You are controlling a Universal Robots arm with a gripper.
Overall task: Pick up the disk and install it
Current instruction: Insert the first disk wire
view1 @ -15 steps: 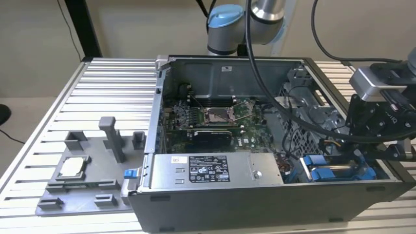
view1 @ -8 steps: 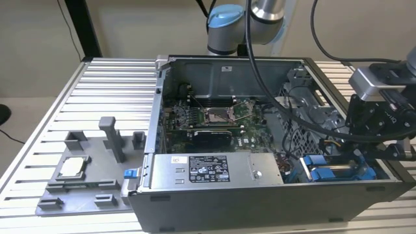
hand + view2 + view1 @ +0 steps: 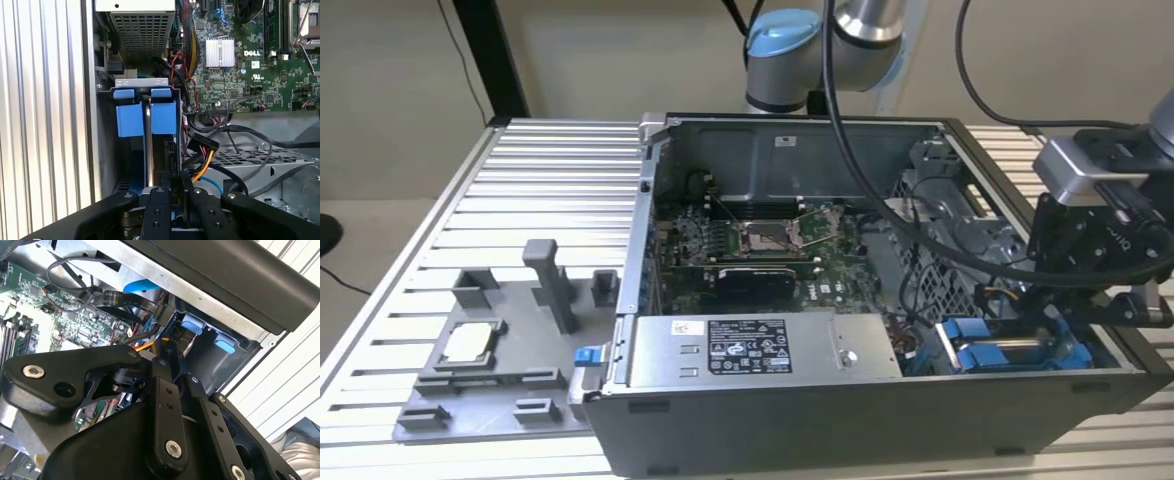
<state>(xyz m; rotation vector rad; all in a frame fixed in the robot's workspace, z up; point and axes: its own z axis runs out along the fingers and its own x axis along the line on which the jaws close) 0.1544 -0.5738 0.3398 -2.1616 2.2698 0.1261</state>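
Disk (image 3: 148,150) in bay, gripper (image 3: 177,192) above

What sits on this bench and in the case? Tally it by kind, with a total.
Computer case: 1
Silver power supply box: 1
Grey fixture tray: 1
Square silver chip: 1
Blue tabs in the drive bay: 4
Total: 8
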